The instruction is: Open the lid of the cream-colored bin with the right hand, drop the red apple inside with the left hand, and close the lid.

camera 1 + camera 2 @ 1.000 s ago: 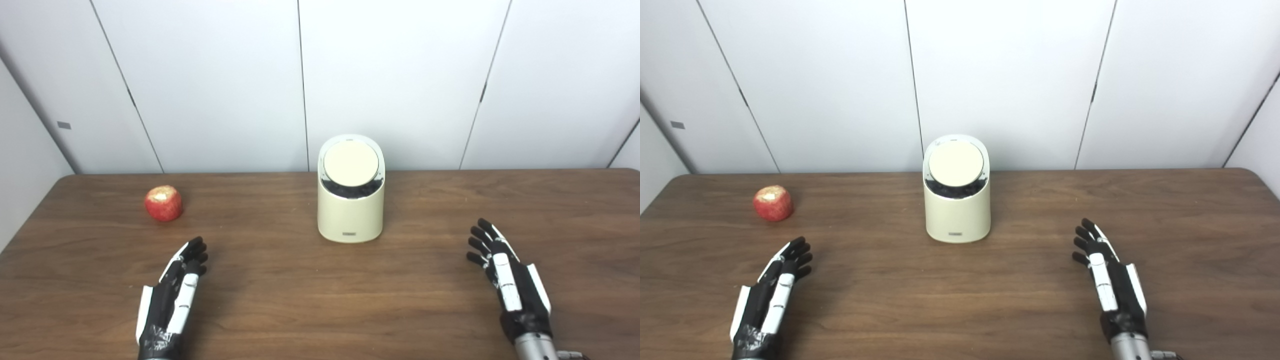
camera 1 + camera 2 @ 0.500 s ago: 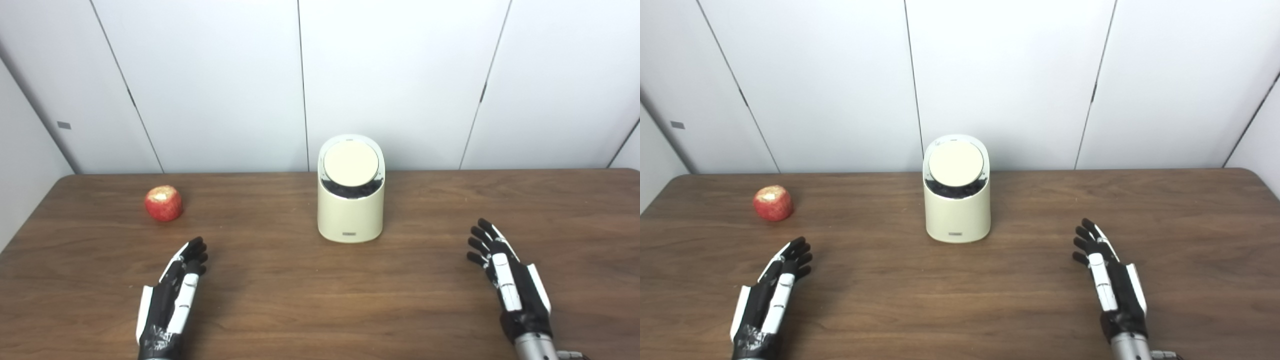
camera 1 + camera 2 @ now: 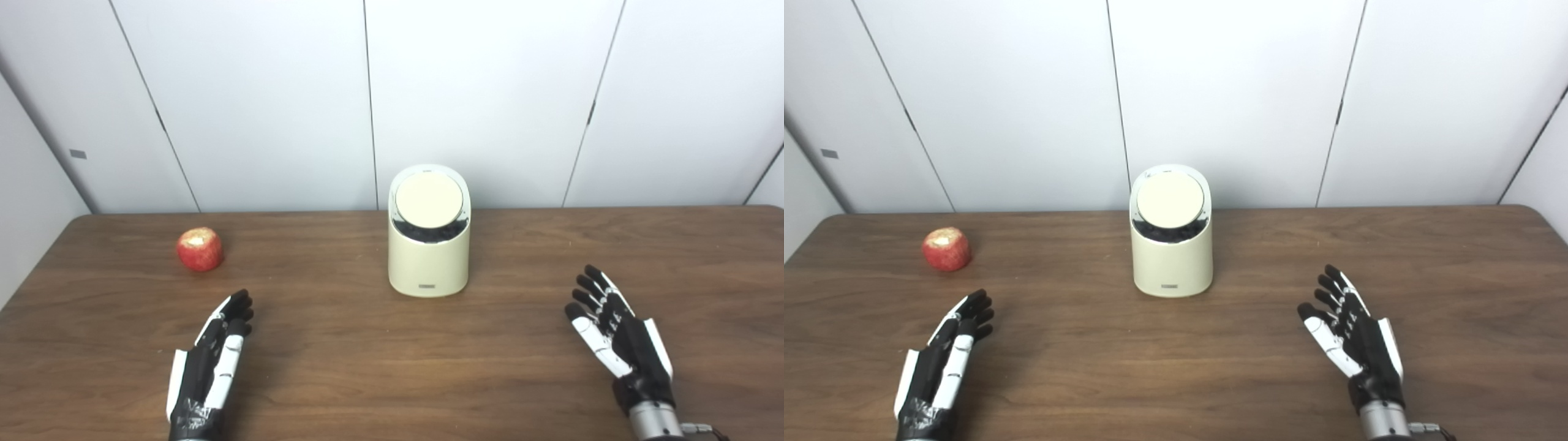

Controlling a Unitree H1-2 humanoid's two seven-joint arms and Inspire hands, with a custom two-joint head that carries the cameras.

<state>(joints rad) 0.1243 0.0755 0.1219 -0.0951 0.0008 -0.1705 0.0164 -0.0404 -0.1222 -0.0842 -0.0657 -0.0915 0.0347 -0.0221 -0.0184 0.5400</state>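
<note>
Nothing is in play yet: the squat cream-colored plastic bin (image 3: 429, 257) sits at the centre of the frame on the dark wood-grain table (image 3: 343, 367), its round tilted lid (image 3: 429, 200) shut over a dark crescent at the lower rim. The black-and-white right hand (image 3: 618, 334), lower right, is spread, thumb splayed toward the bin, holding nothing and well apart from it. The black-and-white left hand (image 3: 211, 361), lower left, lies with fingers extended close together, also empty. The round red apple (image 3: 199, 248) waits at mid-left, above that hand and well clear of the bin. The lid comes first, I'd say: bring the right hand up and in from the right, work its near edge gently, and avoid shoving the light bin backward.
</note>
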